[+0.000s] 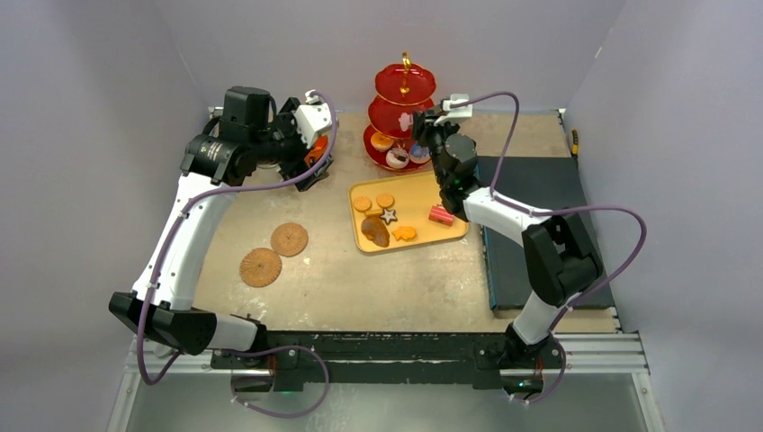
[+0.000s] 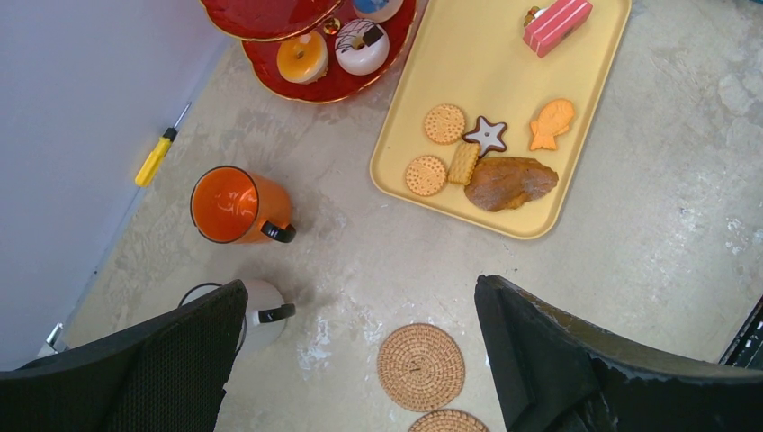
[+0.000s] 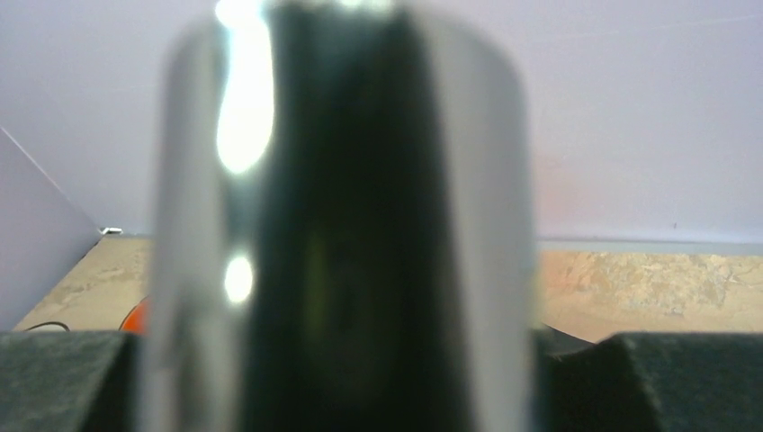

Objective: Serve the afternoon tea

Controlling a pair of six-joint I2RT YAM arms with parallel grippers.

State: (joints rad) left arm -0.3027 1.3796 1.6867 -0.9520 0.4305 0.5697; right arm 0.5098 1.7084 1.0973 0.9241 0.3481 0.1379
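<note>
- The left fingers point(image 2: 576, 360) were spread wide with nothing between them, above the back-left part of the counter point(image 2: 630, 234).
- Below them stood the orange mug point(image 2: 236, 205), upright. Just beside it was the white mug point(image 2: 261, 306) — partly hidden by one finger.
- Two coasters point(image 2: 420, 366) lay close together on the counter, apart from both mugs.
- The stand point(image 1: 404, 85) stood at the back of the counter, and its bottom tier held donuts point(image 2: 302, 57).
- The tray point(image 2: 486, 63) lay just beside the stand. It carried biscuits point(image 2: 444, 123), a star point(image 2: 487, 135), a fish point(image 2: 551, 123), a brown pastry point(image 2: 510, 183) and a pink slice point(image 2: 558, 22).
- A screwdriver point(image 2: 157, 155) lay by the wall, near the orange mug.
- The right fingers point(image 3: 684, 378) were up by the stand's middle tier. A blurred, shiny shape filled the gap between them — I could not tell what it was, or whether they were pinching it.
</note>
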